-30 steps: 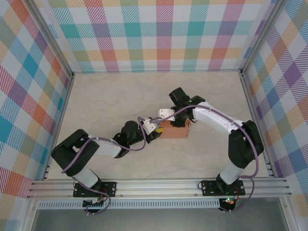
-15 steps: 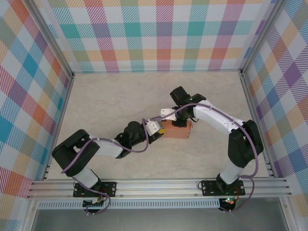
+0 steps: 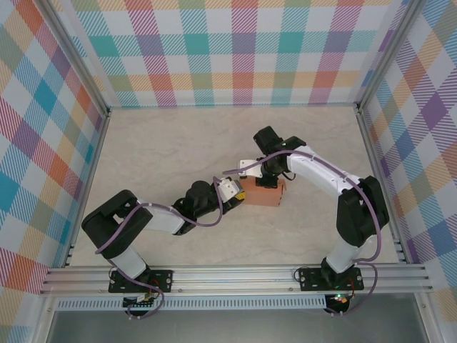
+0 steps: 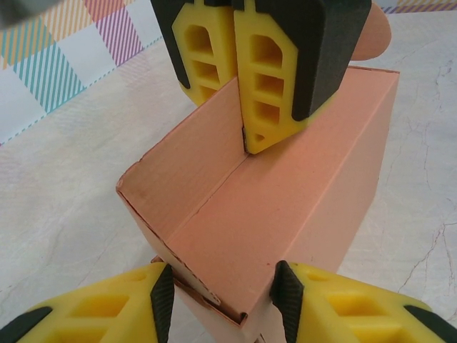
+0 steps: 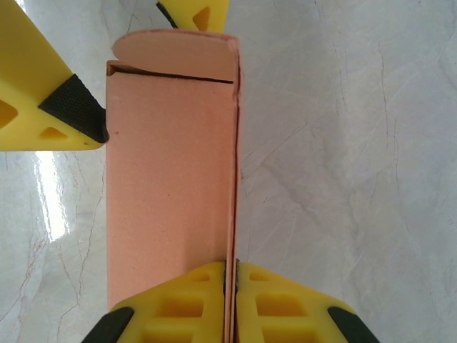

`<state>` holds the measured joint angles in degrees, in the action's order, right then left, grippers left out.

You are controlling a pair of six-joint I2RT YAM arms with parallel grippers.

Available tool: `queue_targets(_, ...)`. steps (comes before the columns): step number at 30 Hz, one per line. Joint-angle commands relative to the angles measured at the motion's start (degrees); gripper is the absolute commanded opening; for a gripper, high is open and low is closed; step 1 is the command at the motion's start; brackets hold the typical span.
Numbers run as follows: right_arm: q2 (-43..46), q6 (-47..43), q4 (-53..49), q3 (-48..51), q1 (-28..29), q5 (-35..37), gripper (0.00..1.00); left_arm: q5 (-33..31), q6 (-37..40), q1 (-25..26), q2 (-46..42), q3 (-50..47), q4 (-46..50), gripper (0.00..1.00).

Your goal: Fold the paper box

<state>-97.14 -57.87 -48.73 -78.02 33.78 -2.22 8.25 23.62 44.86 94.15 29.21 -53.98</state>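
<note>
The paper box (image 3: pixel 265 194) is a salmon-orange open-topped carton standing mid-table. My right gripper (image 3: pixel 265 176) reaches down from behind it and is shut on one long side wall, pinched thin between the pads (image 5: pixel 230 275); that gripper also hangs over the carton (image 4: pixel 246 143). My left gripper (image 3: pixel 233 191) has come in from the left and its black fingertips straddle the box's (image 4: pixel 271 214) near end. The box (image 5: pixel 168 179) has a rounded flap at its far end, with the left fingers (image 5: pixel 61 103) beside it.
The pale marbled table (image 3: pixel 157 150) is walled by checked panels (image 3: pixel 235 50) on three sides. An aluminium rail (image 3: pixel 235 275) with both arm bases runs along the near edge. Free surface lies all round the box.
My left gripper has slid slightly right, and its jaws straddle the box's end. The box and my right gripper have shifted slightly to the right.
</note>
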Motion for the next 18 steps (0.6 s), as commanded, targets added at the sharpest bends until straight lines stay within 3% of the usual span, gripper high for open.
queue_targets(1,0.0,-0.9,-2.6,0.1,0.7,-4.4,0.1,-2.6,0.3,0.3,1.4,0.8,1.8,0.43)
queue_targets(18,4.1,-4.3,10.1,10.0,1.4,2.7,0.1,-0.7,-0.6,-1.0,2.3,-0.2,-0.2,0.4)
